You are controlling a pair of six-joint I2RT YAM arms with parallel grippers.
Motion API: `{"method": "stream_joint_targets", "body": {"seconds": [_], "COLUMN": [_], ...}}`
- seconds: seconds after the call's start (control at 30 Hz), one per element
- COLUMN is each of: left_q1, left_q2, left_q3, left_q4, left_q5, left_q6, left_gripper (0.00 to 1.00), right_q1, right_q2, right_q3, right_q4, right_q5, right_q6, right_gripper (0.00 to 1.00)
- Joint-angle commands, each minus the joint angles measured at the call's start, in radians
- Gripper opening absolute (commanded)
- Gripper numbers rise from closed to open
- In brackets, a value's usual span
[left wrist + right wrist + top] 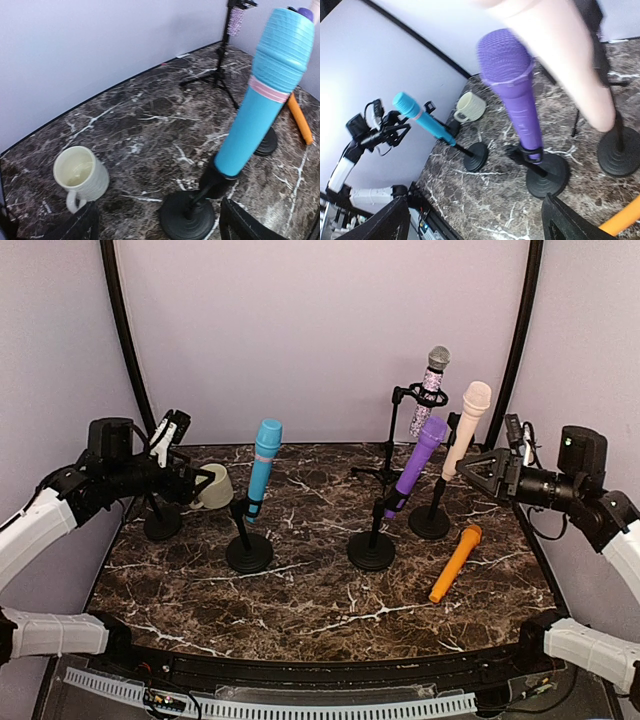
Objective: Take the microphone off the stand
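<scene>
On the marble table (320, 602), four microphones sit in their stands: the blue microphone (265, 455), the purple microphone (421, 462), the peach microphone (468, 425) and the glitter microphone (431, 388) on the tripod stand (391, 435). One orange microphone (456, 562) lies flat on the table toward the right front, apart from every stand; removal appears complete for that unit only.

Left gripper (159, 210): fingers spread wide with nothing held, positioned just short of the blue microphone's stand base (187, 217), with a cream mug (80, 175) off to one side.

Right gripper (475, 212): fingers spread wide and empty, facing the purple and peach microphones.

No microphone is gripped or lifted. A white-and-black object (170, 430) at the left is part of the left arm, not a further microphone.

Remaining work: approach, clamp and lift out a seated unit
</scene>
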Motion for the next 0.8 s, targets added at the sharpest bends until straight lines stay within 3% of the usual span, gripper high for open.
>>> {"method": "stream_joint_targets", "body": {"seconds": [0.0, 0.2, 0.77], "left_q1": [-0.047, -0.049, -0.049], "left_q2": [0.042, 0.129, 0.293], "left_q3": [0.039, 0.021, 0.013], "left_q4": [-0.071, -0.143, -0.041], "left_q5": [0.199, 0.27, 0.29], "left_q6": [0.026, 0.075, 0.132], "left_gripper": [0.85, 0.85, 0.85], "right_q1": [0.139, 0.234, 0.334], "right_q2": [0.033, 0.064, 0.124], "right_q3": [0.021, -0.006, 0.019], "right_q4": [0.186, 0.358, 0.393], "right_q5": [-0.06, -0.065, -0.052], "right_q6": [0.014, 0.088, 0.108], "right_gripper": [0.92, 0.96, 0.97]}}
